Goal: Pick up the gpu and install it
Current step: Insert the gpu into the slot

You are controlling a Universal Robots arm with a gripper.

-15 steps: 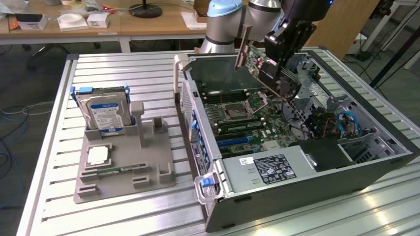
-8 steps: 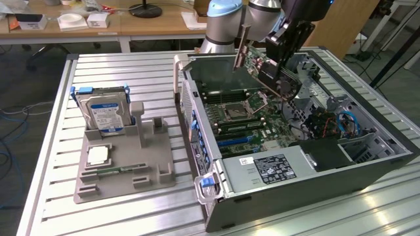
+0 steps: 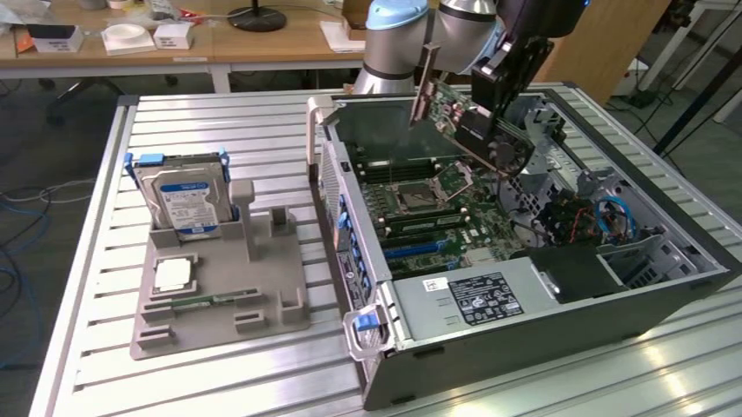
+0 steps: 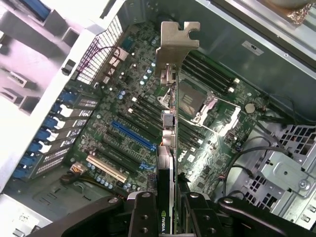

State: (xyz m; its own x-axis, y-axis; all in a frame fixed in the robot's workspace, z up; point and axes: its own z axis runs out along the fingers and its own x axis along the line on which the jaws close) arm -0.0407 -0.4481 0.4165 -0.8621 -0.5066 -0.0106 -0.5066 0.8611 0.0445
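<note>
Exterior view: the arm (image 3: 400,35) comes in from the far side of the tabletop (image 3: 232,382) and bends over the open computer case (image 3: 522,347), its wrist angled so that the fingers (image 3: 501,82) point down into it. The fingers are clamped on the gpu (image 3: 458,117), which hangs tilted in the air above the motherboard (image 3: 440,217) without touching it, its silver bracket end toward the exterior view's left. Wrist view has the card edge-on between the two black fingers, bracket end out ahead over the board, near the processor socket (image 4: 192,98) and a long blue slot (image 4: 131,136). The case lies on its side with the panel off. Inside it are the motherboard, a labelled power supply (image 3: 481,295) at the near end and blue cables (image 3: 614,217). Beside the case, a grey holder (image 3: 273,313) carries a hard drive (image 3: 186,204) standing upright, a processor chip (image 3: 172,274) lying flat and a memory stick (image 3: 215,300) in a groove.
</note>
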